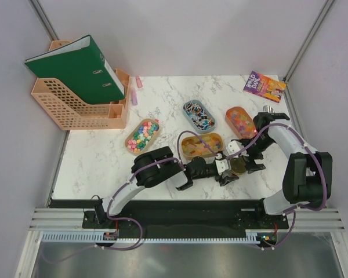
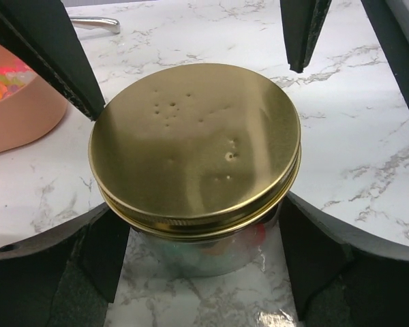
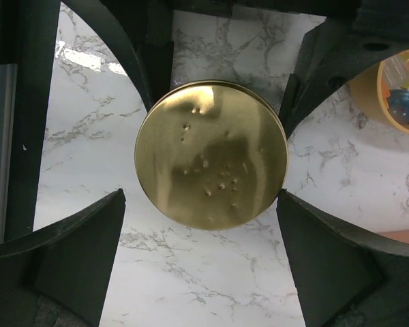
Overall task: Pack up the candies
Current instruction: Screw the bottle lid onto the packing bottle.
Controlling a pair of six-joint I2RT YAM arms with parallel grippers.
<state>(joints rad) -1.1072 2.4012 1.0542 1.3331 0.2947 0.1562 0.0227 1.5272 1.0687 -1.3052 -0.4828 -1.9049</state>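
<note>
Two arms meet toward the near-right corner of the surface [image 1: 98,168], both working on one item. Toward the middle and the far-right of the surface, four oval trays hold loose candies [image 1: 142,133] in mixed colours.

The left end effector [image 2: 201,231] is closing on the body of a glass jar [image 2: 204,257], with a finger at each side below the cap. The right end effector [image 3: 201,201] is positioned over the jar with its fingers apart. They straddle the gold lid [image 2: 194,143], and one finger stands clear of the rim.

The lid sits level on the jar. A few coloured sweets show through the glass, but the fill level cannot be determined.

Assessment: the step in hand is lid handling. The frames do not settle whether the lid is being fitted or removed.

The next move requires the right fingers to close squarely on the lid rim and turn it. Meanwhile the left grip must keep the jar from rotating.
</note>
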